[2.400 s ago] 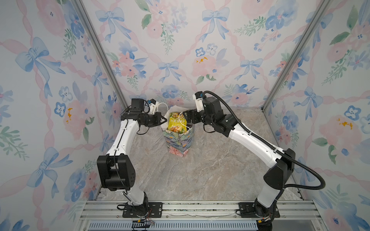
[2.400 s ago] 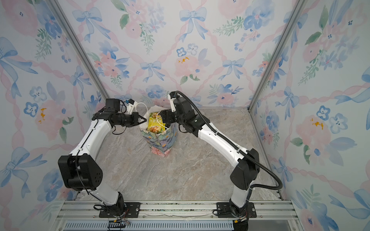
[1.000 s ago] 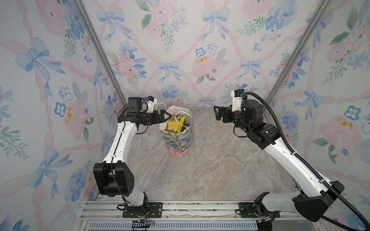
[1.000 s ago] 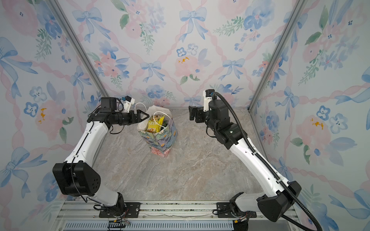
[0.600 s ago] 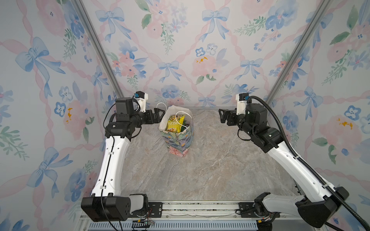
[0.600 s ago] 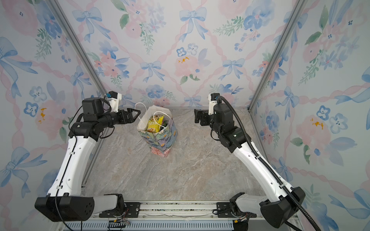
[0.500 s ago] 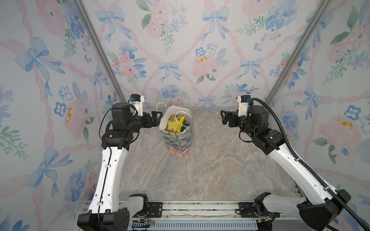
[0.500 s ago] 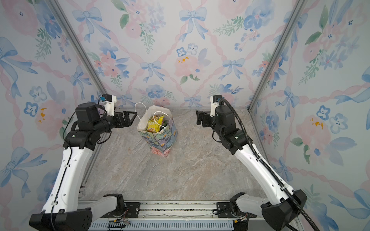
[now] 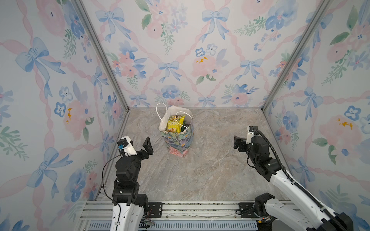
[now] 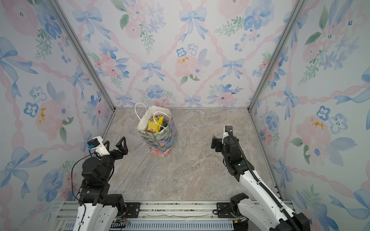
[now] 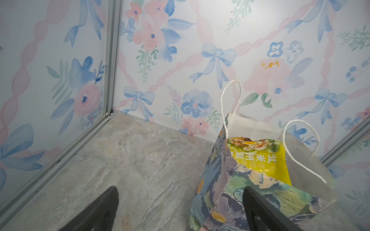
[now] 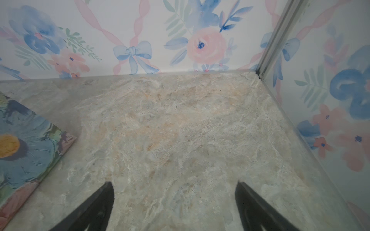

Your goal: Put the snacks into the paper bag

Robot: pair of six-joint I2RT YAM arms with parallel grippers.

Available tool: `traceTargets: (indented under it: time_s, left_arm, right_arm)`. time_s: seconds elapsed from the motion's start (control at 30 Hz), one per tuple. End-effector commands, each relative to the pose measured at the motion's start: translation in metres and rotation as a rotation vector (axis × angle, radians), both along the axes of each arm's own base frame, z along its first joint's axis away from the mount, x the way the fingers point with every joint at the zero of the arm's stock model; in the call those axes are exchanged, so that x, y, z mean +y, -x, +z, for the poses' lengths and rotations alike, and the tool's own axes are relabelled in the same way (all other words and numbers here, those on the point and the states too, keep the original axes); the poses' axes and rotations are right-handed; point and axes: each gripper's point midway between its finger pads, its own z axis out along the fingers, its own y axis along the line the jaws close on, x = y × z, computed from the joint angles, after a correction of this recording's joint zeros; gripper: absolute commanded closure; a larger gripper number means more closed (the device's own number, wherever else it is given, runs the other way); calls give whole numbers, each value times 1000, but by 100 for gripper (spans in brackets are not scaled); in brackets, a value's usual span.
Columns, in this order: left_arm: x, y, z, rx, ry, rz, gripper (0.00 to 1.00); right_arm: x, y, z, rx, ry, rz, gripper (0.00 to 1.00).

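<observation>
My left tool [image 10: 115, 147] is spread wide with nothing between its jaws. It hangs over the counter [image 9: 200, 170] close to the left wall [image 9: 60, 100], well apart from the paper bag [image 9: 178, 142]. Through its wrist camera I see both dark fingers [image 11: 96, 210] splayed, with the bag beyond one of them.

My right tool [image 9: 237, 143] is also wide apart and holding nothing, out toward the right side of the counter and clear of the bag. Its wrist camera gives me bare marbled surface between the fingers [image 12: 90, 210] and only a lower corner of the bag's painted print at the edge.

The bag stands upright toward the back middle of the counter, its mouth open and the white inside showing. Its two white cord handles [image 9: 161, 112] loop upward. A yellow packet [image 9: 174, 125] stands inside, its top near the rim. A dark green packet [image 10: 164, 124] is tucked beside it, too small for me to read.
</observation>
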Motion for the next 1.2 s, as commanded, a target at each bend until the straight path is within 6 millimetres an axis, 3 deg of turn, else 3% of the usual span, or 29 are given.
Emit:
traceTargets:
  time_s: [0.0, 0.17, 0.3, 0.43, 0.57, 0.67, 0.87, 1.17]
  left_arm:
    - [17, -6, -2, -57, 20, 96, 2]
    - [26, -21, -20, -77, 17, 147, 2]
    - [35, -33, -61, 36, -98, 190, 2]
    - [39, -33, -85, 7, -151, 211, 2]
    - [46, -41, -98, 37, -221, 208, 2]
    - [46, -54, -100, 28, -221, 174, 2]
    - [35, -79, -122, 76, -221, 60, 2]
    - [24, -92, -134, 97, -226, -9, 2]
  right_arm:
    - [-20, -9, 14, -111, 58, -83, 3]
    - [-36, -24, -16, -50, 126, -159, 4]
    - [-48, -34, -37, -45, 174, -207, 3]
    - [-55, -41, -46, -124, 235, -211, 3]
    - [-68, -42, -64, -133, 154, -207, 3]
    - [-80, -41, -64, -213, 113, -235, 4]
    - [-43, -48, -91, -211, 172, -54, 4]
    - [-41, -49, -90, -240, 178, -58, 3]
